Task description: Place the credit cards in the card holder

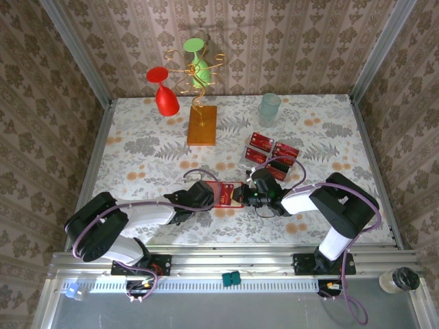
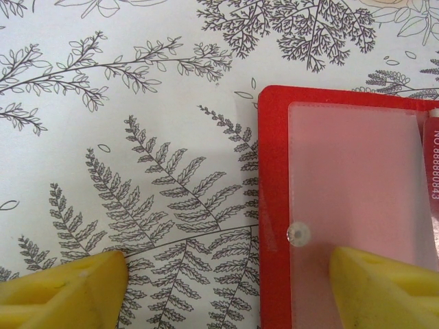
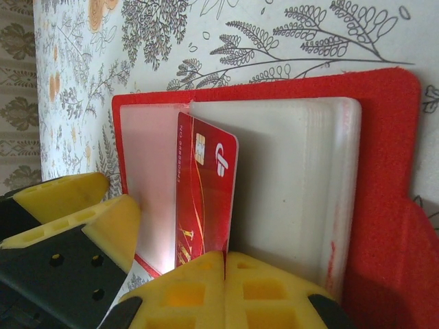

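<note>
Right hand (image 3: 225, 260) is shut on one card (image 3: 206, 185) at its near short edge. Card stands on edge in the open wallet (image 3: 384, 171), mid-surface (image 2: 137, 103), far end at the pale pocket (image 3: 295, 171). Left hand (image 2: 228, 267) is wide, one finger (image 2: 384, 288) over the wallet. Card prob. thin, stiff, light, slick: edge pinch suits. Wallet soft, may slide unless pinned.

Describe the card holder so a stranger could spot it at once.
On the fern-patterned table, look near the middle front, between the left gripper and the right gripper. The card holder lies open there: a flat red wallet with pale pockets, larger than the gold-lettered credit cards beyond it, with one credit card held upright at its pockets.
</note>
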You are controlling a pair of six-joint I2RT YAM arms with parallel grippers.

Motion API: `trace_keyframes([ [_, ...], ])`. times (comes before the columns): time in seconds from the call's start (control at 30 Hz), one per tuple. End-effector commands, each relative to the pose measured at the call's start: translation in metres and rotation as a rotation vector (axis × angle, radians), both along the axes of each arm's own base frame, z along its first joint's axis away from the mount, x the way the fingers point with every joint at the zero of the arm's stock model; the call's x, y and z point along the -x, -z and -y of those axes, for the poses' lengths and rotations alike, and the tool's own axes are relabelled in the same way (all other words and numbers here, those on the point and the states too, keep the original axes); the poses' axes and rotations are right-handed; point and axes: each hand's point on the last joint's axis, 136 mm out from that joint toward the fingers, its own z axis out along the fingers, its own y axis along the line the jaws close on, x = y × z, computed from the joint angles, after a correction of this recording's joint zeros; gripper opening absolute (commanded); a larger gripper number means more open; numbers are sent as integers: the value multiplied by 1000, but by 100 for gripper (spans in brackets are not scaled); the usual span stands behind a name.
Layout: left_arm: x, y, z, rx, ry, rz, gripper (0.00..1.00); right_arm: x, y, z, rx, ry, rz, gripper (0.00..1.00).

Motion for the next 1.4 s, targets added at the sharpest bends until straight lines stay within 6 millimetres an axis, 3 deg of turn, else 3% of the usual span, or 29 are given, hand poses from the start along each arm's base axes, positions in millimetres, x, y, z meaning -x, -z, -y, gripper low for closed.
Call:
trace_keyframes([
  [0.0,12,18,-13,-64,-10,-60,79,8,10,5,42,-8,-28,0],
  [0.63,13,17,-11,-54,-8,-56,79,6,13,-9,47,-60,-76,0],
  [0.9,11,9,-7,-39,0,-47,79,3,11,-25,52,-121,-98,0],
  [1.1,5,-6,-15,-33,-25,-28,79,0,-6,-20,123,-160,-65,33],
  [1.27,4,-5,-28,-37,-52,-35,79,-6,-22,-8,198,-166,-29,37],
  [1.37,5,0,-35,-45,-67,-45,79,-9,-28,-9,230,-185,-14,30],
])
